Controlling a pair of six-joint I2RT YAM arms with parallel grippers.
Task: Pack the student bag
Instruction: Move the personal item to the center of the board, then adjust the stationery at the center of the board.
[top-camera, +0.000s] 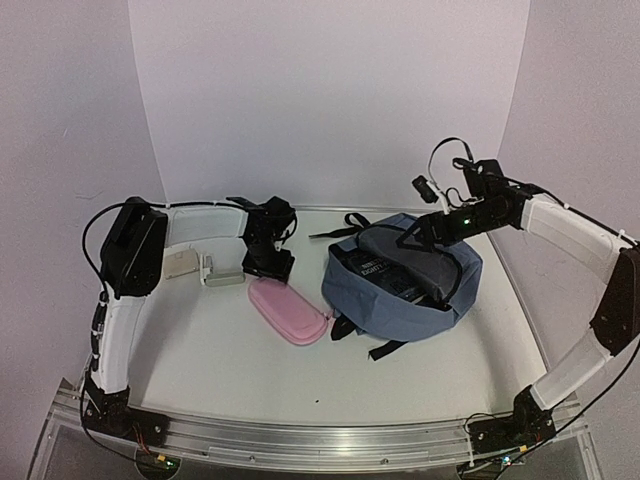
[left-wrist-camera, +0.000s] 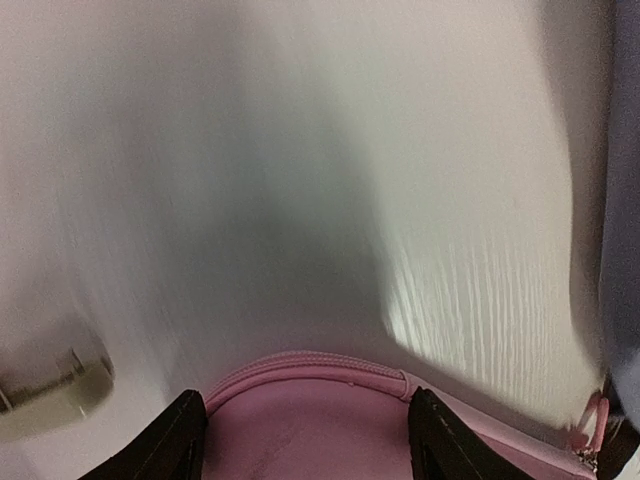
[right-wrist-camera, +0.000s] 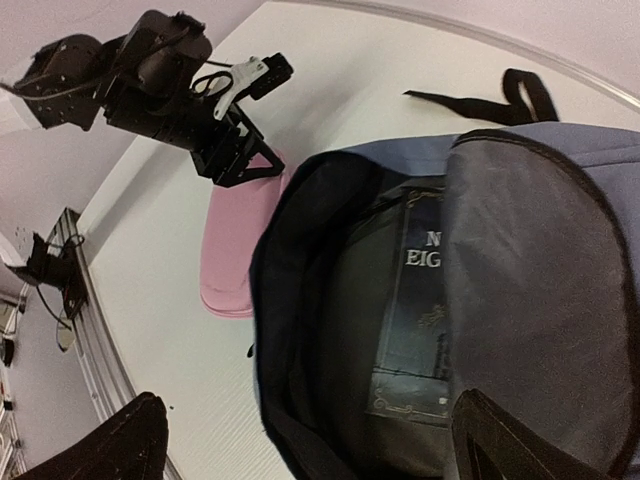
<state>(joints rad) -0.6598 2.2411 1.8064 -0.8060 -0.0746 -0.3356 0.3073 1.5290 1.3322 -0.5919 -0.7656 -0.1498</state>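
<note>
The left fingers (left-wrist-camera: 165, 450) stand apart over the pink pencil case (left-wrist-camera: 310, 420); the right fingers (right-wrist-camera: 110, 450) are wide open above the student bag (top-camera: 385, 300).

this is a robotics lab bench rigged for recording, not a home or classroom. the white tabletop (top-camera: 250, 370) is bare of furnishings. plain pale panels (top-camera: 330, 100) stand behind it and at both its sides, like a photo booth. an aluminium rail (top-camera: 320, 432) runs along its near edge. two robot arm bases (top-camera: 105, 405) (top-camera: 525, 420) are bolted at the tabletop's near corners. exposed black cables (top-camera: 92, 235) loop above the tabletop's left side, and small green lights (top-camera: 165, 463) glow below its near edge.
</note>
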